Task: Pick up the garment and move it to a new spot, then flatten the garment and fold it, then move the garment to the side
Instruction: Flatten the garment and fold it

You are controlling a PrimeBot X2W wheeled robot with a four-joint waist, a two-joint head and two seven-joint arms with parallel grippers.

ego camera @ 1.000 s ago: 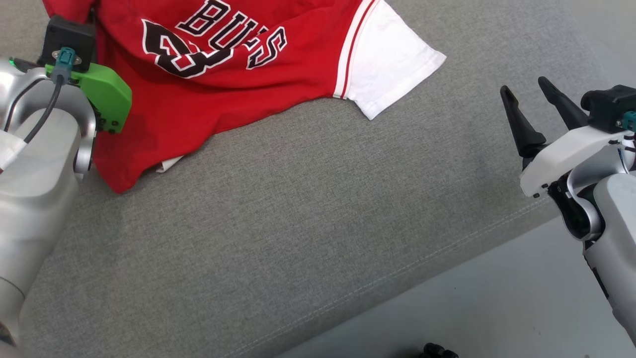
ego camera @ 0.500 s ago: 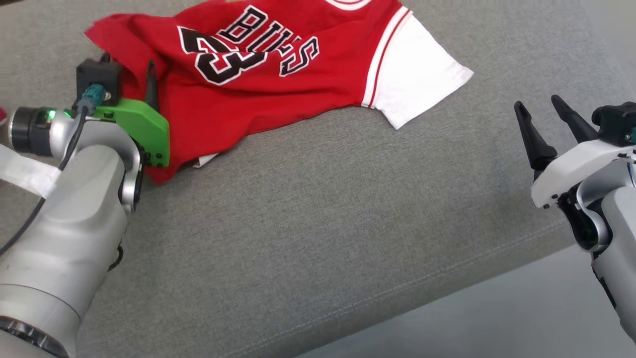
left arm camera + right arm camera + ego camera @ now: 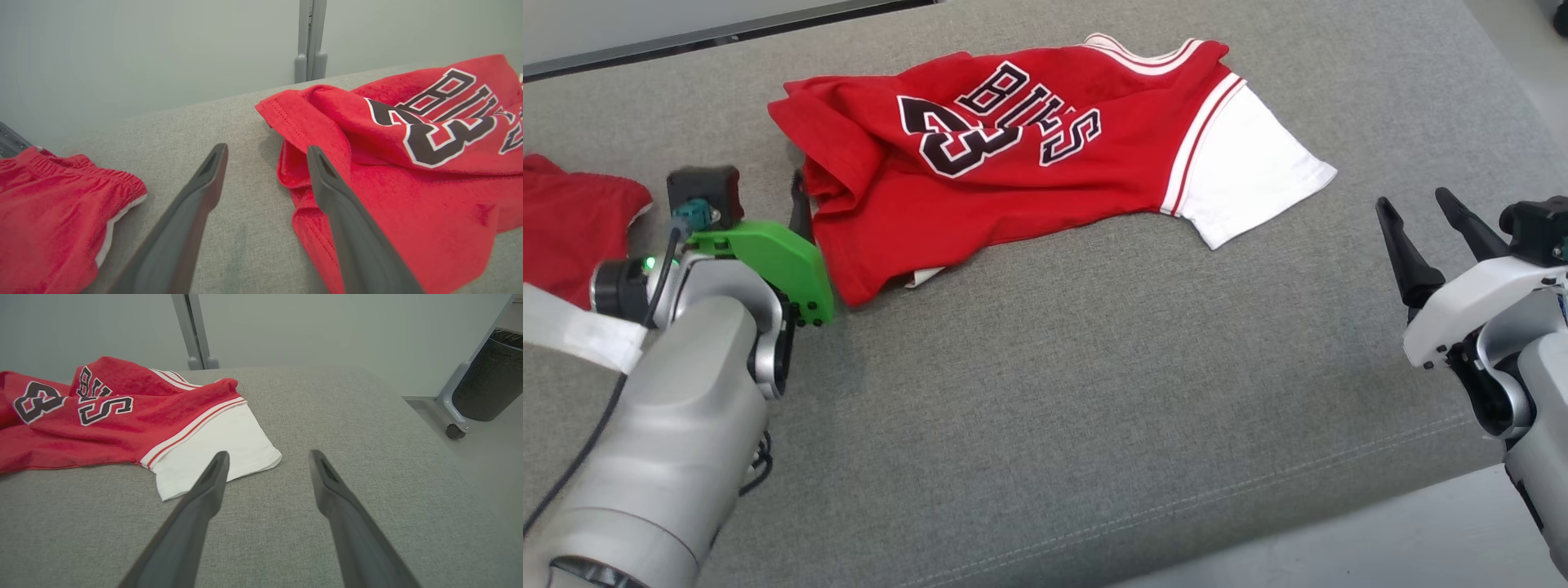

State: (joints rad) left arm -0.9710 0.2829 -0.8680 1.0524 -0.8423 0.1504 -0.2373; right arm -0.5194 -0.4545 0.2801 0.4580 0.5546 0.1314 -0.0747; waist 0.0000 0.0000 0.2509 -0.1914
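Obs: garment [image 3: 1029, 175], a red jersey with one white sleeve [image 3: 1250, 184], lies loose and rumpled on the grey cushion [image 3: 1045, 408], held by neither arm. Jaws of left gripper [image 3: 266, 149] wide, nothing between them, just beside the garment's bunched hem end; one finger crosses the red cloth in the left wrist view, contact not determinable. Jaws of right gripper [image 3: 1411, 198] wide, empty, well apart from the garment on its sleeve side. Judgement: relocation looks done, flattening is the step in hand. Next move probably calls for a pinch on the doubled-over hem corner nearest the left gripper, the right gripper coming in to the sleeve edge, then pulling apart to take out the folds; soft cloth on soft weave, so fingers must go low. Surface: coarse grey upholstery, stitched seam along the near edge, pale floor [image 3: 1339, 555] beyond. Red shorts [image 3: 572, 212] lie apart from the garment, past the left gripper. Behind the garment: plain pale wall, grey post [image 3: 310, 41]; dark bin [image 3: 490, 375] off past the sleeve side
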